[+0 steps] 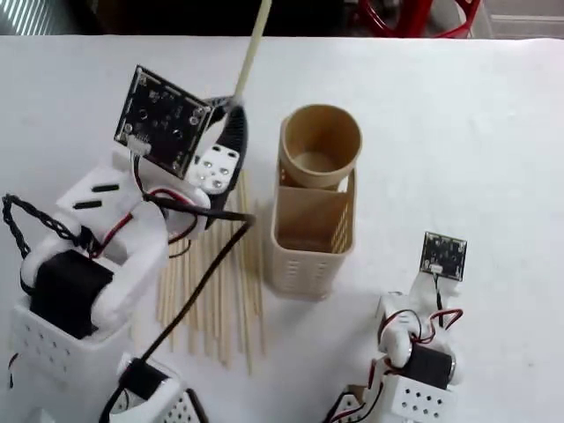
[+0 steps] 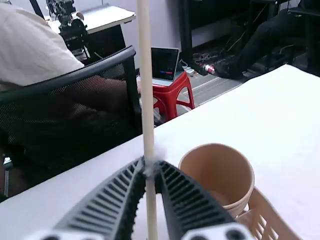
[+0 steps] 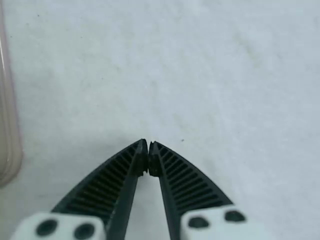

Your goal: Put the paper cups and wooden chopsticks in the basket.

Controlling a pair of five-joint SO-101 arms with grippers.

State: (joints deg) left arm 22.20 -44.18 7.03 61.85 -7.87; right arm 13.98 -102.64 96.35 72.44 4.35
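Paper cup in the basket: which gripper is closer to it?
Left. The left gripper, shut on a chopstick, is right beside the paper cup. The right gripper is shut over the table, farther off, beside the basket.

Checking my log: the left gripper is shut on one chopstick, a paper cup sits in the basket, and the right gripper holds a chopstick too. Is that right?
Not quite. The right gripper is shut with nothing between its jaws, over the table, as the right wrist view shows. The left gripper is indeed shut on one chopstick, and a paper cup sits in the basket.
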